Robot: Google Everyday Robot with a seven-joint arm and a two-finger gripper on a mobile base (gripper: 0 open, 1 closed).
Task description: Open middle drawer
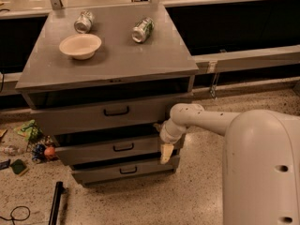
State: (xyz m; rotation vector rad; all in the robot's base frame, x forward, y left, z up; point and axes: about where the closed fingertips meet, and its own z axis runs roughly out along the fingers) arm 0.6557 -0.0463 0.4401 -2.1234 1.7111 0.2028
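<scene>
The grey cabinet (108, 67) has three drawers stacked one above the other. The middle drawer (93, 151) has a flat grey front of medium height and a small black bar handle (123, 147). A dark gap shows above its front. My gripper (165, 153) hangs down from the white arm (211, 121) and points at the floor. It is at the right end of the middle drawer's front, well to the right of the handle, and overlaps the front's right edge. It holds nothing that I can see.
The top drawer (84, 116) and the bottom drawer (98, 173) have the same black handles. A bowl (80, 45) and two cans (84, 21) (142, 29) lie on the cabinet top. Litter (33, 142), a black bar (56, 203) and a cable (11, 215) are on the floor at left.
</scene>
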